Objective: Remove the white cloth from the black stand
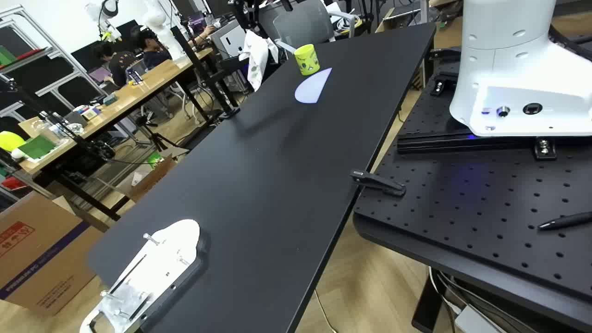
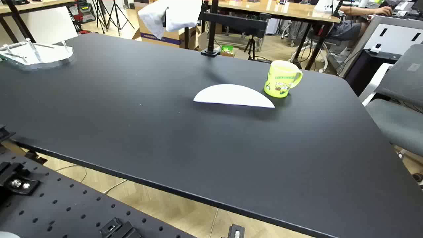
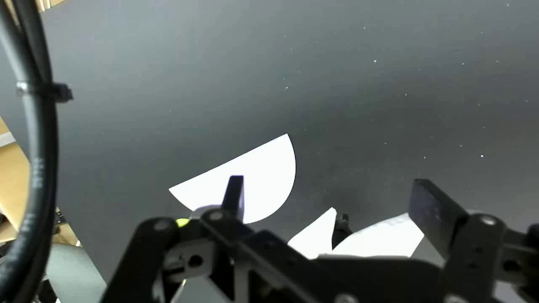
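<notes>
The white cloth hangs limp over the black stand at the table's far edge. In an exterior view the cloth drapes left of the stand's upright post. In the wrist view my gripper is open, fingers wide apart with nothing gripped. The cloth shows behind and between the fingers, with a dark piece of the stand between its two folds. The gripper body hides the cloth's lower part. Whether the fingers touch the cloth cannot be told. The gripper is not clearly seen in the exterior views.
A white half-disc lies on the black table beside a yellow-green mug. A white plate-like device with posts lies at the table's other end. A grey chair stands beyond the table.
</notes>
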Controlling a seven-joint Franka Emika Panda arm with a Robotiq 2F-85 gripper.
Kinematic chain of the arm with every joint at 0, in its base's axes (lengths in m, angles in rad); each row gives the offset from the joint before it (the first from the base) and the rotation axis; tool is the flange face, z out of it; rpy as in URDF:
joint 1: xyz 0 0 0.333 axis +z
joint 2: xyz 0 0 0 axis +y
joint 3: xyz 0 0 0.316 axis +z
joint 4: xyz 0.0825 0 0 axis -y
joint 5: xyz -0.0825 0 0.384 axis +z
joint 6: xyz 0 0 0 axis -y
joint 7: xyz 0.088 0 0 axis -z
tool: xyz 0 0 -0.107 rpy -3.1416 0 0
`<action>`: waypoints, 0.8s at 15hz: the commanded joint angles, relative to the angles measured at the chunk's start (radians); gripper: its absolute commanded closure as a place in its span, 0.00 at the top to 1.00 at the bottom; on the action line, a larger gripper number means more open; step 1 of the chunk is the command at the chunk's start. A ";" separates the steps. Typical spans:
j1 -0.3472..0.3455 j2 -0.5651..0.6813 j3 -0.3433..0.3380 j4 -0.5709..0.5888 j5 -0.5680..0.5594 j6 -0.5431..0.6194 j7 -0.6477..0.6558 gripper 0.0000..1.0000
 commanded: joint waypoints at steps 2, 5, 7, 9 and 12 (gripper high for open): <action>0.035 0.004 -0.034 0.002 -0.013 -0.004 0.009 1.00; 0.035 0.004 -0.034 0.002 -0.013 -0.004 0.009 1.00; 0.035 0.004 -0.034 0.002 -0.013 -0.004 0.009 1.00; 0.035 0.004 -0.034 0.002 -0.013 -0.004 0.009 1.00; 0.037 0.006 -0.041 0.007 -0.015 0.010 -0.001 1.00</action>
